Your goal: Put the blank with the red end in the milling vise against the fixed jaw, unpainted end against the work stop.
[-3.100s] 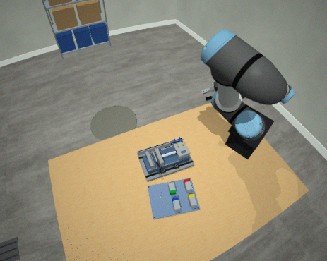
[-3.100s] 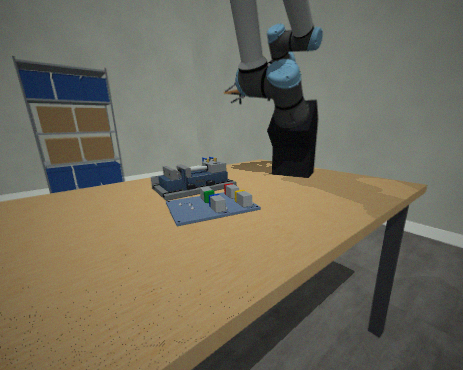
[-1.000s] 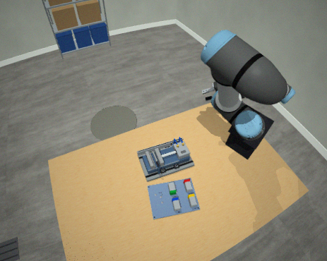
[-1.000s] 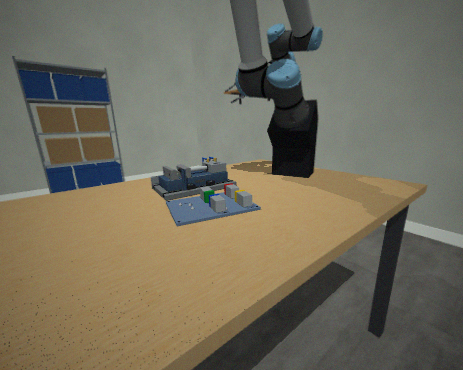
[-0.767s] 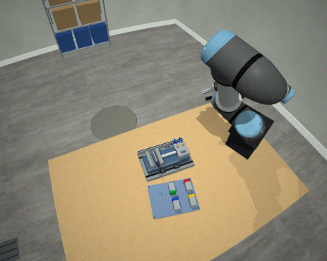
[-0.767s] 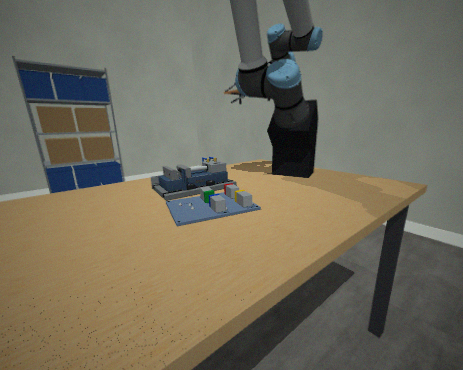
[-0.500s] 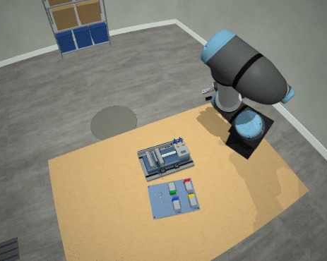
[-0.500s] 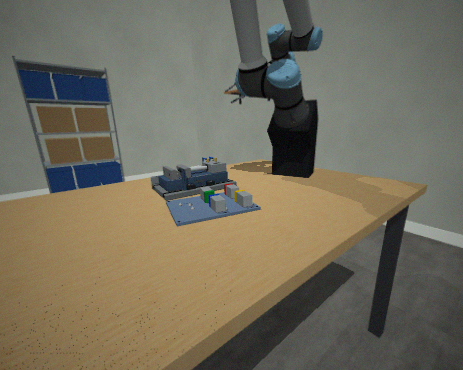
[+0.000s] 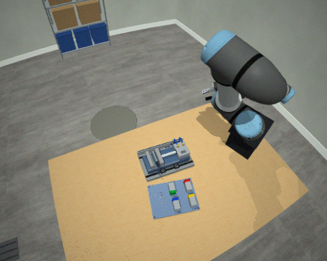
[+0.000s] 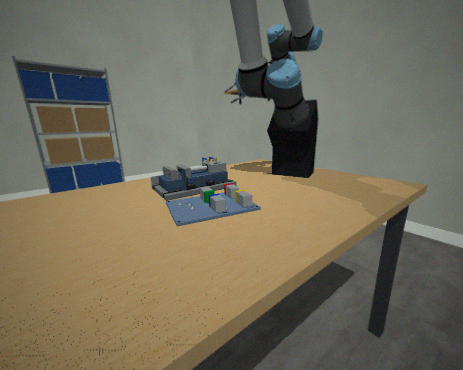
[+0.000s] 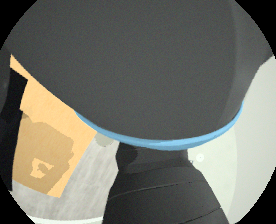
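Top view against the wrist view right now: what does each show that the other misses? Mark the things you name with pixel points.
Only the top view: the milling vise (image 9: 181, 150) (image 10: 216, 167), the blue plate (image 9: 160, 210) (image 10: 185, 219), its four blanks, red-ended one (image 9: 188, 185) (image 10: 232, 190) included, and the shelf unit's blue boxes (image 9: 66, 41) (image 10: 34, 85).

Only the wrist view: a small pale round spot (image 11: 200, 157) on a light surface.

Both: the arm's dark grey casing (image 9: 251, 67) (image 11: 134, 65), part of the wooden table (image 9: 106, 197) (image 11: 64, 117) with shadow on it, and the grey floor (image 9: 53, 88) (image 11: 91, 172).
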Available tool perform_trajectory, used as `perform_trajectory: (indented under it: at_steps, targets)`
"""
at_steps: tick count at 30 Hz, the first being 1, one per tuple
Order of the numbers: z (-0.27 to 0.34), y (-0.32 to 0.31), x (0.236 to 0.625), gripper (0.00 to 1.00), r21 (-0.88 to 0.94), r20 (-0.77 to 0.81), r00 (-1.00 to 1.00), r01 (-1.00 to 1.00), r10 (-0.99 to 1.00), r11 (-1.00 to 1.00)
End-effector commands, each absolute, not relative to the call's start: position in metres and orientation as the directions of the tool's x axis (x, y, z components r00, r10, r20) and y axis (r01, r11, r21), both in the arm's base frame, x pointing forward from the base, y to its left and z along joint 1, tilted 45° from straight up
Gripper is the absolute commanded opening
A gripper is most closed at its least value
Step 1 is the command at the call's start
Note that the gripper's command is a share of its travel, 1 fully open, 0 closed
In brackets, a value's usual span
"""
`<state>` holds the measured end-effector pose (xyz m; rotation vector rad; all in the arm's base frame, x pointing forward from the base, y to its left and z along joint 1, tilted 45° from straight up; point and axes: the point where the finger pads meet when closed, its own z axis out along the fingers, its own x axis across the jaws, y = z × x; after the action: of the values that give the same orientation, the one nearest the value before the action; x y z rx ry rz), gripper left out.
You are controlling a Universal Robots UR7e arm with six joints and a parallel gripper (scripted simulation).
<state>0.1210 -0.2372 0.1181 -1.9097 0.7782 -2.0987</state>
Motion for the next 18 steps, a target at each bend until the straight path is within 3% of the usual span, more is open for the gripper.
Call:
perform_trajectory:
  at_steps: [1,2,6,18]
  targets:
    - [0.138,-0.21,0.136,1.0,-0.548,0.814,-0.364,-0.227,-0.452,-0.805]
    - [0.122,-0.232,0.124,1.0,-0.494,0.869,-0.101,-0.191,-0.484,-0.848]
    - [0.138,-0.21,0.136,1.0,-0.466,0.873,0.079,-0.156,-0.481,-0.871]
    - [0.138,-0.21,0.136,1.0,-0.466,0.873,0.079,-0.156,-0.481,-0.871]
